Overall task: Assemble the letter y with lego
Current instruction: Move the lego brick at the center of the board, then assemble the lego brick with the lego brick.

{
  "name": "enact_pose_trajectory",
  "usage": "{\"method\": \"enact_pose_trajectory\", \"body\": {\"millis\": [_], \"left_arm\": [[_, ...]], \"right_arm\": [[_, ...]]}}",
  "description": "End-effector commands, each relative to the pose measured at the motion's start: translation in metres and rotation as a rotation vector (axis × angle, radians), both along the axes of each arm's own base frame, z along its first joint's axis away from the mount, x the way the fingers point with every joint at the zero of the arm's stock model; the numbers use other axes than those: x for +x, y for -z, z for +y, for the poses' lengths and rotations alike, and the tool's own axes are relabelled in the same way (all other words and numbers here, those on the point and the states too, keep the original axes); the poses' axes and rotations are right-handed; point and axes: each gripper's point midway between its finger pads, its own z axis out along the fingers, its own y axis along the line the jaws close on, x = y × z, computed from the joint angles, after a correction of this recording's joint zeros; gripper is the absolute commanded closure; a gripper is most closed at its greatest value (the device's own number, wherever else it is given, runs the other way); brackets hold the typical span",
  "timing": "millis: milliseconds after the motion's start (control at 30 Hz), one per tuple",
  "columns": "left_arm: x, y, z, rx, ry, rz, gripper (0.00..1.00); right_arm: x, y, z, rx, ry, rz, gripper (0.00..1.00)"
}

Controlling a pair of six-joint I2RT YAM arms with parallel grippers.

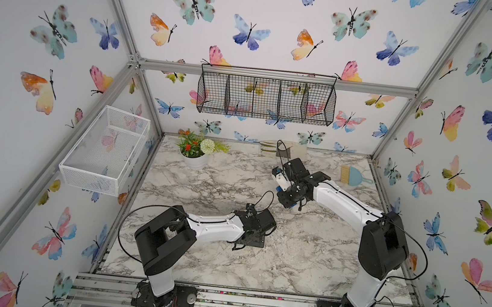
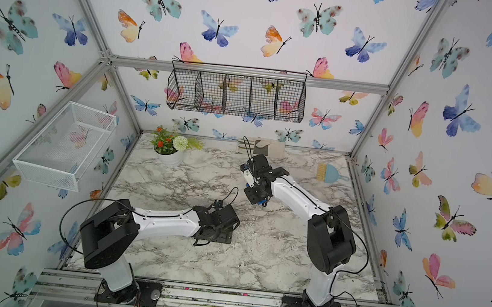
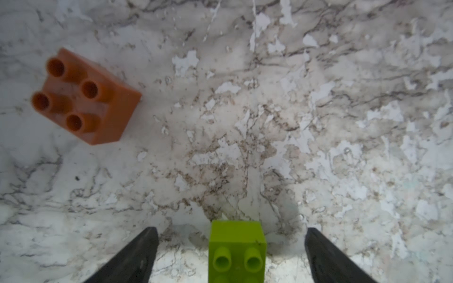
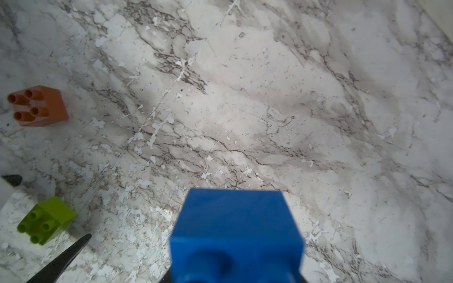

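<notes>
Marble tabletop (image 1: 305, 261) (chipped), butterfly walls (image 1: 253, 19), left hand (image 3: 231, 230) released, right hand (image 1: 291, 202) grasping blue brick (image 4: 236, 230)

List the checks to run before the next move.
1. Left claw open, jaws either side of the green brick, not touching it: ok.
2. Green brick studs up on the table: ok.
3. Right claw shut on the blue brick: ok.
4. Orange brick standing apart, studs up: ok.
5. Pink brick located: cannot tell, not in view.
6. Y built: not ok, green and orange lie separate.
</notes>
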Motion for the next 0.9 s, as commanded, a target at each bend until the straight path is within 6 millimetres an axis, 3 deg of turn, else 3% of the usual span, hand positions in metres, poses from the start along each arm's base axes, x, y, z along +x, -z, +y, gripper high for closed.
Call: {"method": "enact_pose_trajectory", "body": {"millis": [0, 100, 233, 367, 467, 600, 867], "left_arm": [[0.014, -0.03, 0.02, -0.014, -0.044, -0.05, 0.02], [0.026, -0.053, 0.044, -0.114, -0.115, -0.072, 0.01], [0.043, -0.078, 0.097, -0.164, -0.231, -0.121, 0.02], [0.052, -0.085, 0.15, -0.157, -0.331, -0.134, 0.01], [0.055, -0.084, 0.174, -0.194, -0.378, -0.122, 0.02], [0.057, -0.074, 0.186, -0.21, -0.401, -0.094, 0.02], [0.063, -0.063, 0.179, -0.228, -0.383, -0.065, 0.01]], "right_arm": [[-0.034, -0.003, 0.025, 0.048, -0.191, 0.038, 0.89], [-0.054, 0.005, 0.039, 0.026, -0.296, 0.058, 0.89], [-0.083, 0.017, 0.058, -0.003, -0.433, 0.074, 0.88], [-0.108, 0.033, 0.069, -0.043, -0.528, 0.1, 0.88], [-0.126, 0.047, 0.073, -0.087, -0.576, 0.106, 0.88], [-0.141, 0.054, 0.077, -0.123, -0.617, 0.105, 0.88], [-0.155, 0.057, 0.085, -0.151, -0.673, 0.108, 0.89]]}}
